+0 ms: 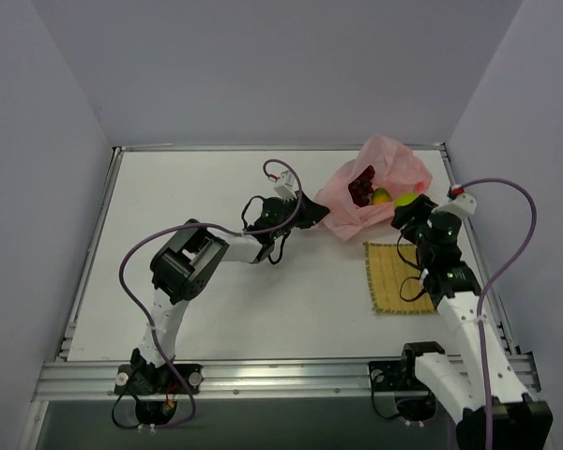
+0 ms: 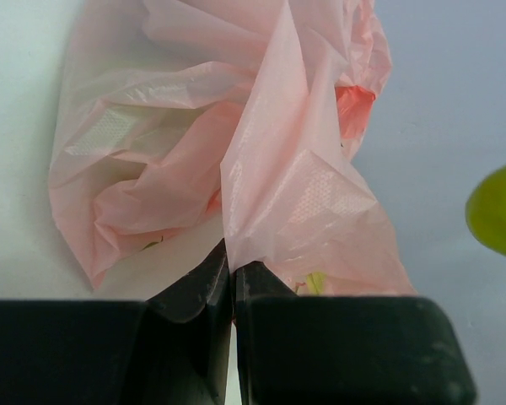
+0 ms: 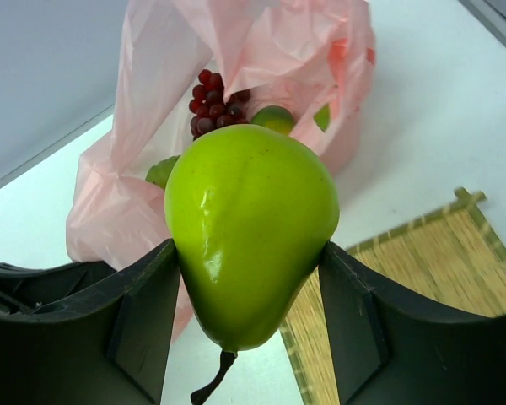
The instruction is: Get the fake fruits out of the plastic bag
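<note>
Your left gripper (image 1: 311, 214) is pinching the near-left edge of the plastic bag (image 1: 375, 180). In the left wrist view its fingers (image 2: 204, 291) are pressing flat together on a fold of the pink film.

Your right gripper (image 1: 411, 212) is clamping a smooth green fruit (image 3: 251, 236) between both pads, stem hanging down. It is holding the fruit just outside the right side of the bag's mouth.

Inside the bag a dark grape bunch (image 3: 212, 101) is showing, with an orange-green fruit (image 3: 272, 118) beside it. More green is peeking through the film, though you cannot tell which fruits these are.

The bag is sitting near the back right corner of the table (image 1: 197, 178), its far side close to the back edge. The yellow woven mat (image 1: 399, 277) is lying flat just nearer than the held fruit, and its right border is running under your right arm, close to the table's right edge. Your widest room for moving is lying to the left, across the white surface around the left arm.

Plain grey walls (image 1: 263, 66) are closing in the table at the left, back and right, and a metal rail (image 1: 281, 377) is running along the near edge.
</note>
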Tool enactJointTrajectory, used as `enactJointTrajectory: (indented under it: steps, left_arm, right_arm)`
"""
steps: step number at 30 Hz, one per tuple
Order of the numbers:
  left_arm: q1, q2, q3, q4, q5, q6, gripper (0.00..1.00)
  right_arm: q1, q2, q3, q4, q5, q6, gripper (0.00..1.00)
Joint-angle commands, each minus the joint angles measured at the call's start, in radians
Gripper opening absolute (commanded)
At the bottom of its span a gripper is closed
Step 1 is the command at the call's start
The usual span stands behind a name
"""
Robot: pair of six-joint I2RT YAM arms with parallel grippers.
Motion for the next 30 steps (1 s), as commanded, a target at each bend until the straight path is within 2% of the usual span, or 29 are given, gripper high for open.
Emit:
enactJointTrajectory:
  steps: [1,6,12,17,22,27,30]
  left_arm:
    - [0.015,-0.012,0.06,0.065,0.045,-0.009,0.03]
    - [0.019,-0.009,0.061,0.077,0.065,-0.025,0.02]
    - [0.019,-0.014,0.055,0.08,0.077,-0.028,0.02]
    - [0.021,-0.015,0.049,0.083,0.079,-0.026,0.02]
    - [0.021,-0.014,0.043,0.089,0.085,-0.026,0.03]
    - [0.021,-0.014,0.035,0.094,0.085,-0.023,0.02]
    - [0.021,-0.012,0.037,0.095,0.086,-0.025,0.02]
  right_arm:
    - [0.005,-0.095,-0.066,-0.154,0.076,0.073,0.29]
    - [0.007,-0.127,-0.178,-0.205,-0.002,0.161,0.29]
    - [0.008,-0.133,-0.217,-0.221,0.018,0.195,0.31]
    - [0.008,-0.092,-0.264,-0.219,-0.028,0.231,0.33]
    - [0.01,-0.098,-0.266,-0.219,-0.025,0.236,0.48]
    - [0.01,-0.075,-0.261,-0.222,-0.043,0.23,0.56]
    - [0.01,-0.073,-0.257,-0.228,-0.031,0.233,0.73]
